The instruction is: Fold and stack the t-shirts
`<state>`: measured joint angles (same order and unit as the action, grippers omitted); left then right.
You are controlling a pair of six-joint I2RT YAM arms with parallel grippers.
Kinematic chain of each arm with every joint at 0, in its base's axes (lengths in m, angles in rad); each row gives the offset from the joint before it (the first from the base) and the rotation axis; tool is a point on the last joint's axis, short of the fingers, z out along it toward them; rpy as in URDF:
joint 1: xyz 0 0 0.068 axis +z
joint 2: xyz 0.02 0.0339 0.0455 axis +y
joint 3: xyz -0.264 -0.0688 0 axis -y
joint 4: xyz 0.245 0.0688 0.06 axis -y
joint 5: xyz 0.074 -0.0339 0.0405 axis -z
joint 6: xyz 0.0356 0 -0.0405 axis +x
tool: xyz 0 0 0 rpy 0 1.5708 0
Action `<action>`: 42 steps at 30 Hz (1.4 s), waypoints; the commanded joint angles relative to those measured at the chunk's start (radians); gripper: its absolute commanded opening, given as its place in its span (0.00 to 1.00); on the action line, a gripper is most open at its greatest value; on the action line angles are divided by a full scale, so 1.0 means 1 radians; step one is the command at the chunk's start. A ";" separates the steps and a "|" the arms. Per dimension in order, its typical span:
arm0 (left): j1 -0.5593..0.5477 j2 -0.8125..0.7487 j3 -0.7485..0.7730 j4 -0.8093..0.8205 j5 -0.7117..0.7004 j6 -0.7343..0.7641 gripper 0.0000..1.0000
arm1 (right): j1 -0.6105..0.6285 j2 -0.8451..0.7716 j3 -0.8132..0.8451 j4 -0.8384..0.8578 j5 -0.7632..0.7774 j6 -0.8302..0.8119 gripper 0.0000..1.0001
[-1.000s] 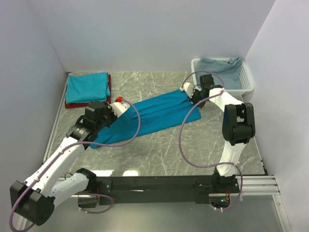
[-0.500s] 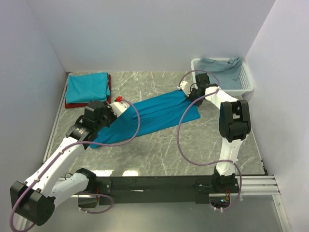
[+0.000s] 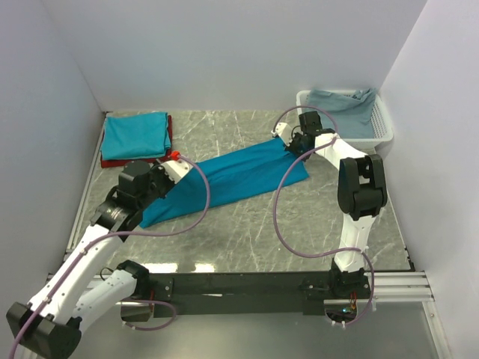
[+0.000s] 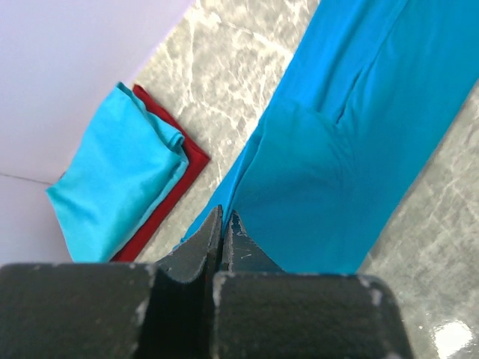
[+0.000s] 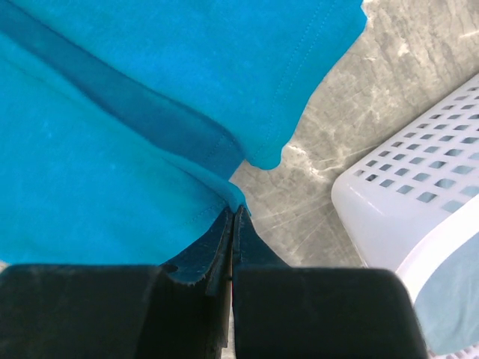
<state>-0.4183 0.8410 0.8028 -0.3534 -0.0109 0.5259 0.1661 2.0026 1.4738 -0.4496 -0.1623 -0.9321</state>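
Left gripper and right gripper each pinching stretched teal t-shirt, white basket beside right, folded stack near left

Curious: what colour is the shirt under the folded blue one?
Dark red shirt; best in left wrist view.

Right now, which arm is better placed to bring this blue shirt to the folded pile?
Probably left: the left tool pinches the shirt end nearest the pile; the right tool holds the end by the basket.

teal t-shirts 2 | red t-shirt 1 | pale cloth 1 | basket 1
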 commanded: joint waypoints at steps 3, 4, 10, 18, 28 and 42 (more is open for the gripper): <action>0.006 -0.060 0.021 -0.013 0.019 -0.027 0.00 | 0.007 -0.002 0.049 0.041 0.023 0.004 0.00; 0.006 -0.057 0.019 -0.015 0.019 -0.027 0.00 | 0.009 -0.002 0.051 0.048 0.023 0.007 0.00; 0.006 -0.036 0.004 -0.009 0.023 -0.027 0.00 | 0.030 0.030 0.097 0.052 0.056 0.022 0.00; 0.006 -0.034 0.015 -0.024 0.026 -0.024 0.00 | 0.056 0.088 0.166 0.040 0.084 0.032 0.00; 0.006 -0.033 0.015 -0.025 0.034 -0.021 0.00 | 0.065 0.114 0.184 0.042 0.112 0.036 0.01; 0.006 -0.010 0.033 -0.021 0.040 -0.012 0.00 | 0.059 0.038 0.148 0.106 0.120 0.145 0.41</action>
<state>-0.4183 0.8265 0.8024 -0.3866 0.0071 0.5117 0.2268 2.1242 1.6234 -0.3946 -0.0303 -0.8478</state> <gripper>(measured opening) 0.015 0.387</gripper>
